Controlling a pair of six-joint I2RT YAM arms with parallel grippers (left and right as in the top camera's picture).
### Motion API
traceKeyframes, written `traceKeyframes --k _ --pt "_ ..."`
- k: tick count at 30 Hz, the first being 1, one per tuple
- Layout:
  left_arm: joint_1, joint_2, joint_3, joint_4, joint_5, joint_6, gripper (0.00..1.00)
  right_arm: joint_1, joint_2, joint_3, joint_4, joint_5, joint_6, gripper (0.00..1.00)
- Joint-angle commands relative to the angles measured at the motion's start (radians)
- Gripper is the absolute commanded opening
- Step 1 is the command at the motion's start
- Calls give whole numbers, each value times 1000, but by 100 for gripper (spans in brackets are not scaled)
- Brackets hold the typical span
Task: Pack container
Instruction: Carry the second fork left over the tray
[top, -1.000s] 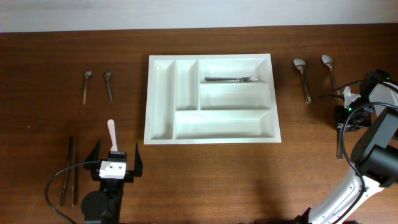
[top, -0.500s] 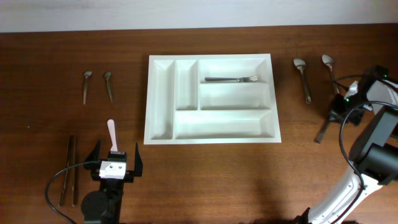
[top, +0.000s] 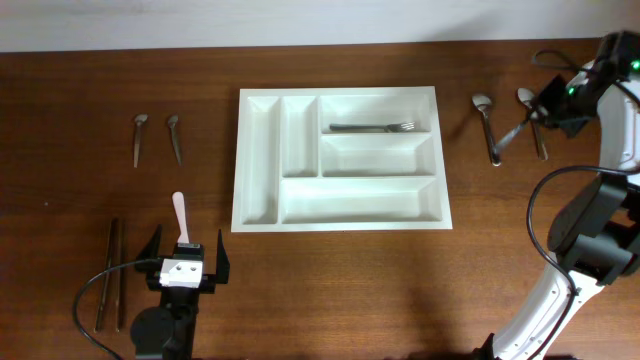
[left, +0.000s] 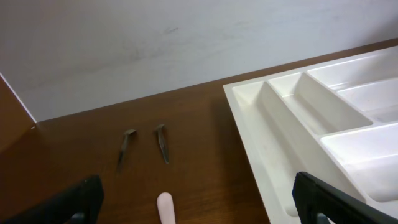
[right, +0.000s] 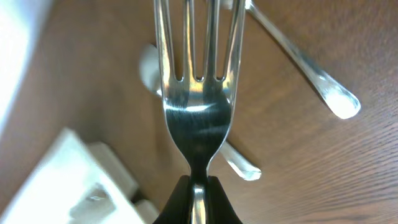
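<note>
Cutlery tray (top: 338, 226), centre frame on the tabletop, looks stiff, light and likely to slide; take its rim. Your right pincer (top: 552, 103), upper right, is clamped near a slippery steel fork's (right: 198, 93) neck. Your left pincer (top: 187, 248), lower left, stands apart.

No text, label, brand, number or sign can be read in any view. The tray (top: 258, 160) is plain white, with no print visible on its rim or walls. The white patch (top: 181, 270) on top of the left arm has a few dark specks, too small to read as characters.
</note>
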Motion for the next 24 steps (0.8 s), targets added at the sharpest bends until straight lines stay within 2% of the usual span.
traceKeyframes --k 1,5,11,16,24 --pt "5 -8 -8 3 -7 2 99 39 -5 93 -2 -35 192 4" --pt "5 -8 -8 3 -7 2 99 113 -5 99 34 -34 356 4" --pt "5 -9 -8 3 -7 2 99 279 -5 98 155 -26 704 4" --pt "5 -8 -8 3 -7 2 99 413 -5 98 181 106 972 4" --pt "5 -8 -8 3 -7 2 99 580 5 92 186 337 1150 4"
